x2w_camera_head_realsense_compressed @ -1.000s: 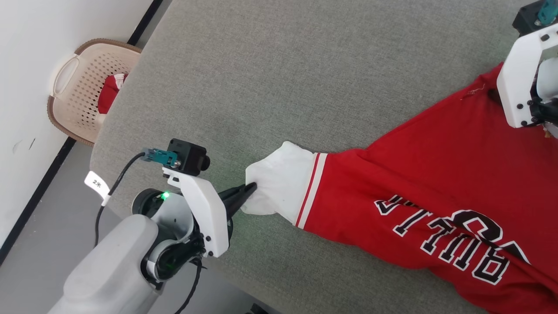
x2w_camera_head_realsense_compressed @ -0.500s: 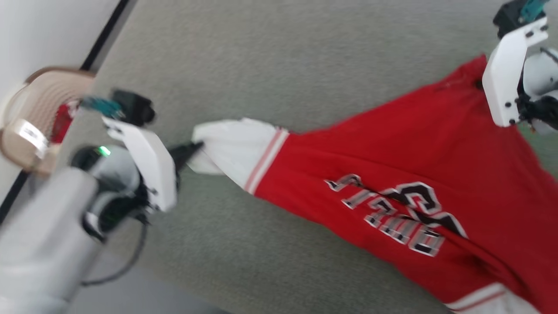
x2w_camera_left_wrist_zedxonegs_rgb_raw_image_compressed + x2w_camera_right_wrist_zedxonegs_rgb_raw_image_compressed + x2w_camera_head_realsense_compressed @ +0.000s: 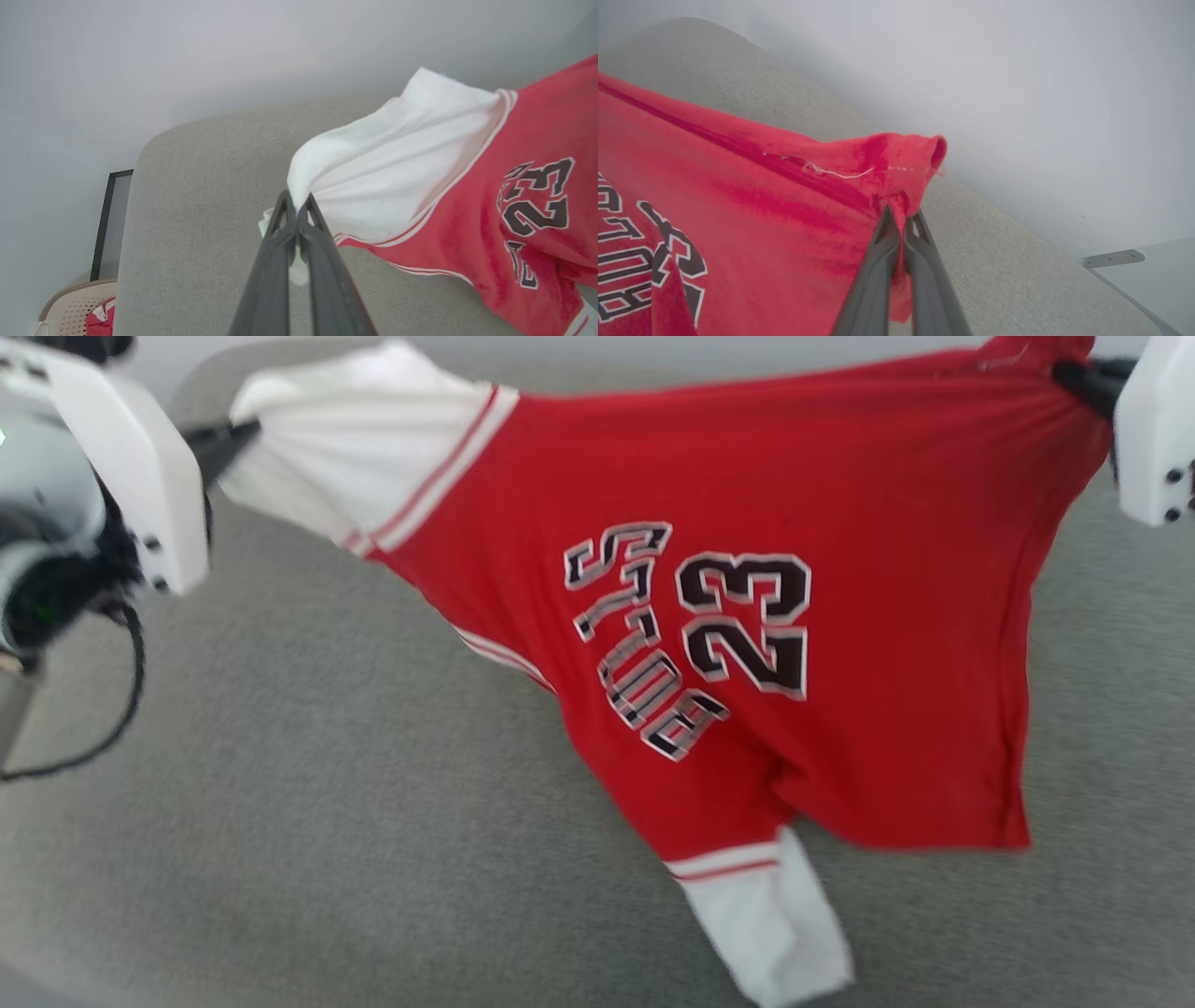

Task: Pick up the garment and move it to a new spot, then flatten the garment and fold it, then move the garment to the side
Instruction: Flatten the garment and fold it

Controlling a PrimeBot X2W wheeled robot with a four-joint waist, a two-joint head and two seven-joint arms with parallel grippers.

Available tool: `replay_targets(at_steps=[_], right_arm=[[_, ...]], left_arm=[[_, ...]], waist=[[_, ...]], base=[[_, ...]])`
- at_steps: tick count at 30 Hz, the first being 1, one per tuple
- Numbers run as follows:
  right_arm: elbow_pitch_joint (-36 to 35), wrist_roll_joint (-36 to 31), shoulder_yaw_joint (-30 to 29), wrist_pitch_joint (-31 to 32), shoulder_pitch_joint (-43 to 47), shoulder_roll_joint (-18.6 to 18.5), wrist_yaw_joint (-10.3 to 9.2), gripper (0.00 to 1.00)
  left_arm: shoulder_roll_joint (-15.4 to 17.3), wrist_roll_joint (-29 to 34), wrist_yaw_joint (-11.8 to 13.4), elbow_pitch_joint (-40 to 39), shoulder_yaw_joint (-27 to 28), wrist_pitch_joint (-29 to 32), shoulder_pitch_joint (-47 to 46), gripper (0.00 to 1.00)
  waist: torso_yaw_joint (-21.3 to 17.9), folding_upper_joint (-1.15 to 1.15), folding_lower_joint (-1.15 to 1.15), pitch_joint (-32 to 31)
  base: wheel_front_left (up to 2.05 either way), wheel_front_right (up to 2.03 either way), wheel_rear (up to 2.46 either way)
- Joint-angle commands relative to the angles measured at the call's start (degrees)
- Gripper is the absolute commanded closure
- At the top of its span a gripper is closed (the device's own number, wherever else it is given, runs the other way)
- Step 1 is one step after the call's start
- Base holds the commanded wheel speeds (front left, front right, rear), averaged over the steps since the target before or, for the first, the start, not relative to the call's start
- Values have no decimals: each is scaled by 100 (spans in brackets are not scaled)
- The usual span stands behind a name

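The garment (image 3: 747, 616), a red jersey with white sleeves and black "BULLS" and "23" lettering, hangs stretched in the air above the grey surface (image 3: 280, 803). My left gripper (image 3: 245, 429) at the upper left is shut on the cuff of one white sleeve (image 3: 383, 172); the left wrist view shows the left gripper (image 3: 296, 205) pinching the white cloth. At the upper right my right gripper (image 3: 1074, 378) is shut on a red corner of the hem (image 3: 901, 163), its tips (image 3: 901, 214) closed over the fabric. The other white sleeve (image 3: 775, 933) dangles down to the surface.
The grey fabric-covered surface (image 3: 1017, 261) spreads under the garment, with its rounded edge at the lower left of the head view. A beige perforated basket (image 3: 70, 312) with something red in it sits on the floor beyond the surface's edge, by the white wall.
Both grippers have lifted the garment off the surface and spread it between them. The right gripper has shut on the red hem. The head camera has also shifted.
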Motion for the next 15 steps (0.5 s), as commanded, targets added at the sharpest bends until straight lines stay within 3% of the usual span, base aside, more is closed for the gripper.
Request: replay_targets(at_steps=[1,9,13,15], right_arm=[[-63,-7,-88,-35,33,-58,-9,100],[-687,-191,-679,75,221,-54,-12,100],[-672,-447,-1009,-65,147,120,-12,100],[-433,-797,-1262,-378,-82,347,-12,100]], left_arm=[[72,57,7,32,50,44,-145,100],[62,260,-122,276,12,212,-860,100],[-131,607,-195,608,-78,-159,-1288,100],[-371,924,-237,1000,-102,-694,-1711,100]], waist=[[-192,0,0,-180],[-500,0,0,-371],[-597,0,0,-281],[-680,0,0,-115]], base=[[0,0,0],[0,0,0],[0,0,0],[0,0,0]])
